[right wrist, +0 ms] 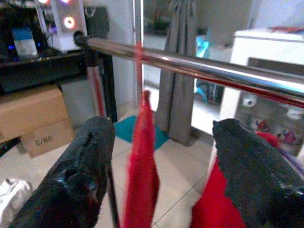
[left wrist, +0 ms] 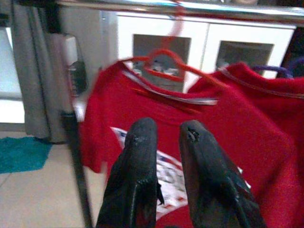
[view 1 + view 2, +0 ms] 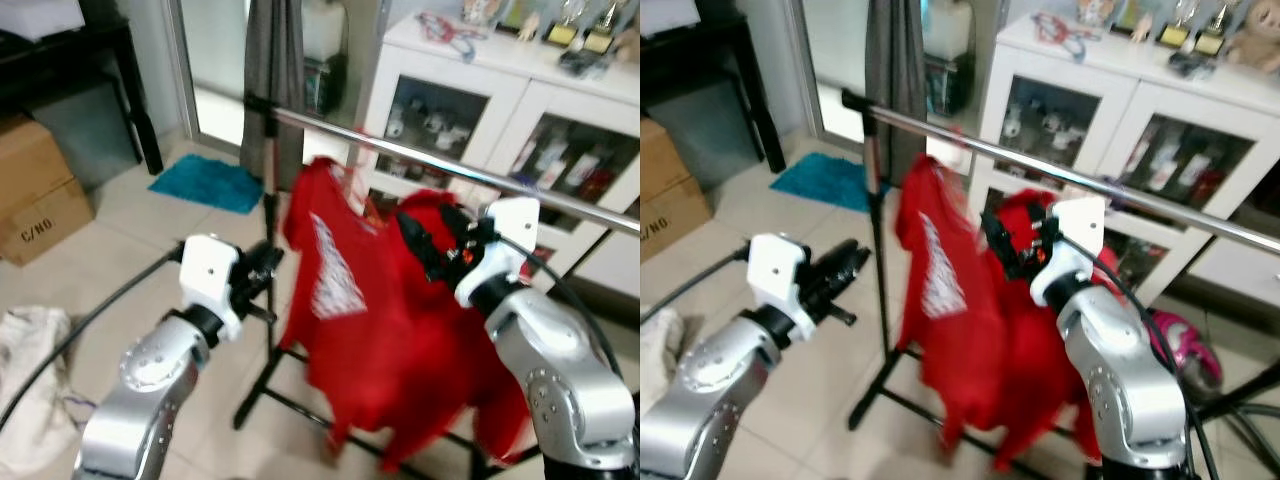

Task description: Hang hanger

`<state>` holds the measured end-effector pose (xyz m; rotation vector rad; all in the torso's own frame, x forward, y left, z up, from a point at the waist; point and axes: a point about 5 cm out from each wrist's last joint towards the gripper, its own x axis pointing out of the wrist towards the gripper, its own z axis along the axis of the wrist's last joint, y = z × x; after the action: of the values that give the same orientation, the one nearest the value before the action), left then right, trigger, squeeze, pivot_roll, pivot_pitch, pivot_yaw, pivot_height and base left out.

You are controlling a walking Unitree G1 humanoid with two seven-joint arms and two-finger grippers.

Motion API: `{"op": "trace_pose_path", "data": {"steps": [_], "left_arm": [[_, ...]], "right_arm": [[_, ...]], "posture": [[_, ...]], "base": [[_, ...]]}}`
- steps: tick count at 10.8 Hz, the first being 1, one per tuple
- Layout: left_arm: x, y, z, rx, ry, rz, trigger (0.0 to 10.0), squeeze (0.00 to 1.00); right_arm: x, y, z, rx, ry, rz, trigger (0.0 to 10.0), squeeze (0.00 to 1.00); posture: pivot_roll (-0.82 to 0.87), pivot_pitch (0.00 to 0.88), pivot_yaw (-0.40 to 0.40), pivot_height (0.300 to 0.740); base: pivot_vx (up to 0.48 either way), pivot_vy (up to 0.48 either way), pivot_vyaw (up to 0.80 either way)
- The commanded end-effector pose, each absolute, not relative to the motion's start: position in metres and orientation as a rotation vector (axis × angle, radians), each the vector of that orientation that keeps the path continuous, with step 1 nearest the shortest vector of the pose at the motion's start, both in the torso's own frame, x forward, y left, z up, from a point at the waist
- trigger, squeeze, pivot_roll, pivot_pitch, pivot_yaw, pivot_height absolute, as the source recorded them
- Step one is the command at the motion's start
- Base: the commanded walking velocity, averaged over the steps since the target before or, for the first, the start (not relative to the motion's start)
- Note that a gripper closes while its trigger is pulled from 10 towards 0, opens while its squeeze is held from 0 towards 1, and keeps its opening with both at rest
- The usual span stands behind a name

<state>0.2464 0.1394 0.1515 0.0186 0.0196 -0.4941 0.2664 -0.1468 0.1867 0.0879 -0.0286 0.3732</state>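
Tiled floor, white glass-door cabinet behind. Chrome rail of a garment rack: red hanger hooked over it, carrying a red T-shirt. Right gripper: jaws wide apart, empty, just beside the shirt. Left gripper: jaws nearly together, empty, near the rack's upright.

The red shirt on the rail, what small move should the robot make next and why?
Probably draw the right gripper back from the rail. The red shirt already hangs there by its hanger, the gripper's fingers stand open and hold nothing, and the left gripper is clear of the shirt.
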Motion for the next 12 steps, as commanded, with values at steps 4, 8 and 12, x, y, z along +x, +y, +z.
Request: {"op": "trace_pose_path", "data": {"steps": [4, 8, 12], "left_arm": [[0.246, 0.133, 0.153, 0.025, 0.038, -0.585, 10.0, 0.00], [0.242, 0.126, 0.151, 0.034, 0.069, -0.682, 10.0, 0.00], [0.240, 0.122, 0.149, 0.034, 0.083, -0.729, 10.0, 0.00]], "right_arm": [[0.278, -0.157, 0.184, 0.108, 0.069, 0.282, 10.0, 1.00], [0.325, -0.181, 0.186, 0.023, 0.169, 0.053, 10.0, 0.00], [0.349, -0.197, 0.186, 0.004, 0.245, 0.077, 10.0, 0.00]], "posture": [[0.12, 0.028, -0.041, 0.740], [0.13, 0.026, -0.038, 0.740], [0.12, 0.021, -0.036, 0.740]], "base": [[0.000, 0.000, 0.00], [0.000, 0.000, 0.00], [0.000, 0.000, 0.00]]}}
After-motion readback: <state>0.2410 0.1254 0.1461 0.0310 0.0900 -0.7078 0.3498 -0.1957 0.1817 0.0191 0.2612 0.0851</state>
